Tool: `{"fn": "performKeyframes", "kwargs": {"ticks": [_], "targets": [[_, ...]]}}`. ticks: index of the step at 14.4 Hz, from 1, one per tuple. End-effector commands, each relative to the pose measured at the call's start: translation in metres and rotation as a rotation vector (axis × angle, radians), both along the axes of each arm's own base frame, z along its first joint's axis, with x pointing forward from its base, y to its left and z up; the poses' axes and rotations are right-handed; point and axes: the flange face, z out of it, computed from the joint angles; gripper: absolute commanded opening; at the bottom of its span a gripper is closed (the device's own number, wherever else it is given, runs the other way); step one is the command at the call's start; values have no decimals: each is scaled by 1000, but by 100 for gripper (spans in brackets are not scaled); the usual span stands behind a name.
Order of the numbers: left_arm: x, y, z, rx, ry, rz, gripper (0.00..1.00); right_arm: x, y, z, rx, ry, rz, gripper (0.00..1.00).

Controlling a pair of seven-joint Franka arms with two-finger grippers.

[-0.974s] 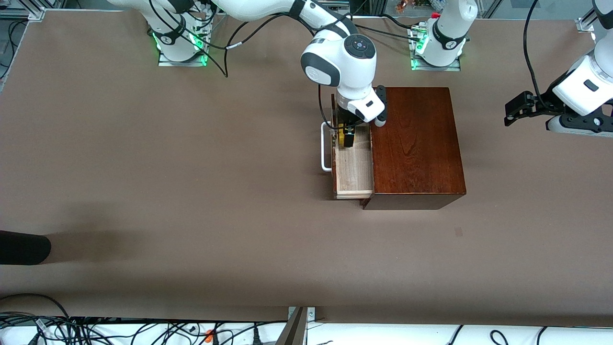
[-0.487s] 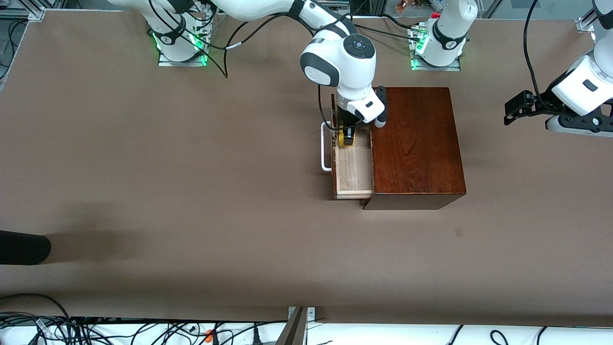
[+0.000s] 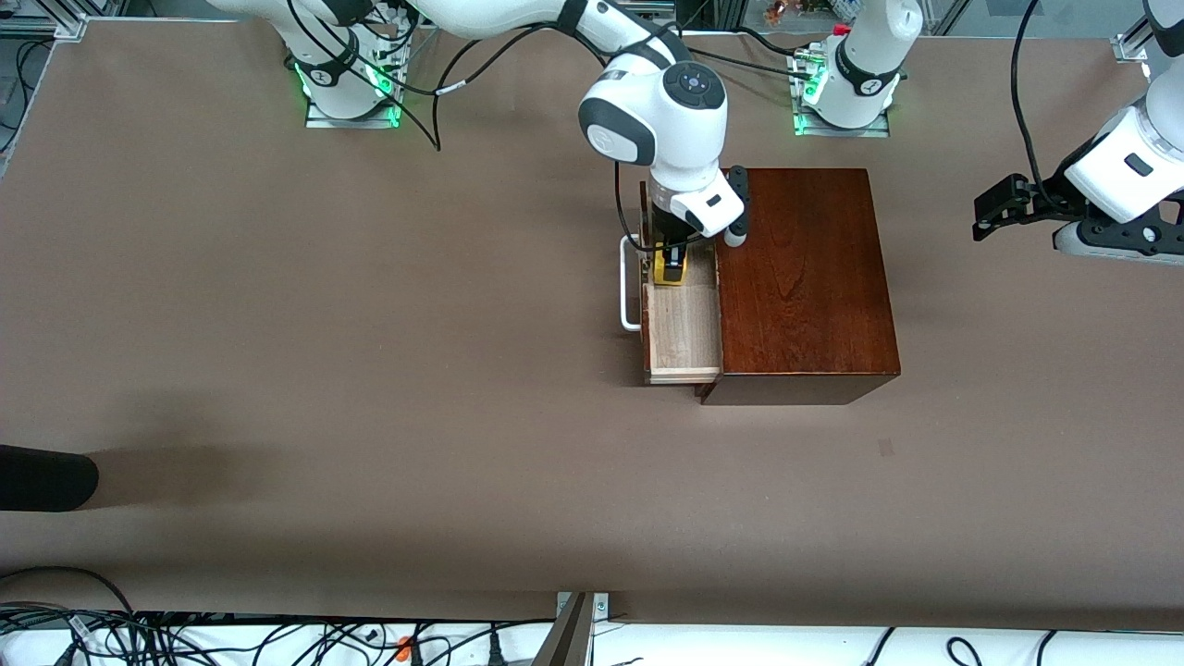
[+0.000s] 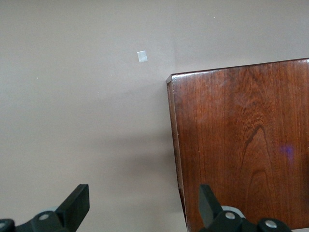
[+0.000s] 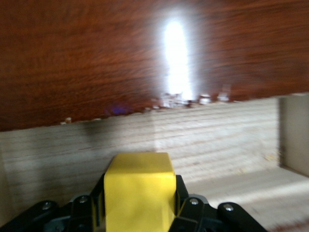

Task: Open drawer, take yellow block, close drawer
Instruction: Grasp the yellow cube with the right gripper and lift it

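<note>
1. drawer (image 3: 683,324) pulled out of the wooden box (image 3: 800,277) toward the right arm's end of the table; tray exposed, so the reach from above works.
2. right gripper (image 3: 670,264) down in the drawer, clamped on the yellow block (image 5: 139,191); fingers on opposite faces, likely for a straight lift.
3. left gripper (image 4: 142,212) jaws apart, over the box's edge and bare table; waiting.
4. judgement: drawer not yet closed; handle (image 3: 629,282) is free.
</note>
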Motion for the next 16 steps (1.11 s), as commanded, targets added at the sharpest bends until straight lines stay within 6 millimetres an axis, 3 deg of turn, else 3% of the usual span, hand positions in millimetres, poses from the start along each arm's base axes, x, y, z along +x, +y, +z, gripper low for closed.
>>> {"fn": "performKeyframes", "kwargs": {"ticks": [1,4,6,8,11,13,14,16], "targets": [[-3,0,5,-8,1,-21,100,-2,-3,67,23,-14,-88,0],[-3,-6,6,-8,-1,-29,100,5,-27,146,88,-30,-179,0],[-9,-17,4,-10,42,-49,100,32,-67,186,139,25,-296,0],[-12,-45,5,-13,78,-99,100,68,-115,214,160,28,-413,0],[-24,-99,-1,-23,121,-226,100,131,-190,223,167,13,-550,0],[-30,-133,-8,-79,148,-305,100,162,-245,235,161,7,-638,0],[-34,-156,-15,-96,161,-380,100,177,-269,234,151,11,-675,0],[-40,-204,-33,-129,187,-562,100,210,-335,232,150,34,-771,0]]}}
